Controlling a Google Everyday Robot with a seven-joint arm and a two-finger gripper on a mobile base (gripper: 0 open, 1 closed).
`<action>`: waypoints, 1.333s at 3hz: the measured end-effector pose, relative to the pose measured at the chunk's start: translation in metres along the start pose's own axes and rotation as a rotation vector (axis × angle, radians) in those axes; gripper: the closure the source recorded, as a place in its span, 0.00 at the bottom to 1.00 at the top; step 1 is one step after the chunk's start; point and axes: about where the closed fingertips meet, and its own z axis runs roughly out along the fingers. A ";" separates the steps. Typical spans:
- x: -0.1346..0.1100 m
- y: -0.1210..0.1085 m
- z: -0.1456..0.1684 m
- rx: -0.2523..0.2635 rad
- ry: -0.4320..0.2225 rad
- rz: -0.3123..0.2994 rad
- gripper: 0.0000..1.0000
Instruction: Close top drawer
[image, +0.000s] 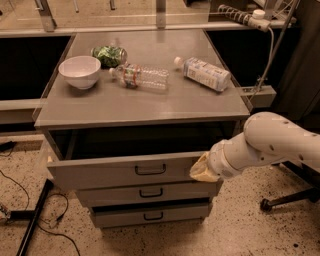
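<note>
The top drawer (100, 172) is a wide grey drawer with a flat front and a centred black loop handle (150, 169). It stands partly open under the grey cabinet top (140, 102), with a dark gap showing above its front. My gripper (201, 170) is at the end of the white arm (280, 142). It presses against the right end of the drawer front.
On the cabinet top lie a white bowl (79, 71), a green bag (110, 55), a clear plastic bottle (141, 76) and a white bottle (205, 73). Two lower drawers (150, 192) sit below. A chair base (287, 200) stands at the right, cables (30, 220) at the left.
</note>
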 end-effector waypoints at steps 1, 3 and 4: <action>0.000 0.000 0.000 0.000 0.000 0.000 0.58; 0.000 0.000 0.000 0.000 0.000 0.000 0.11; 0.000 0.000 0.000 0.000 0.000 0.000 0.00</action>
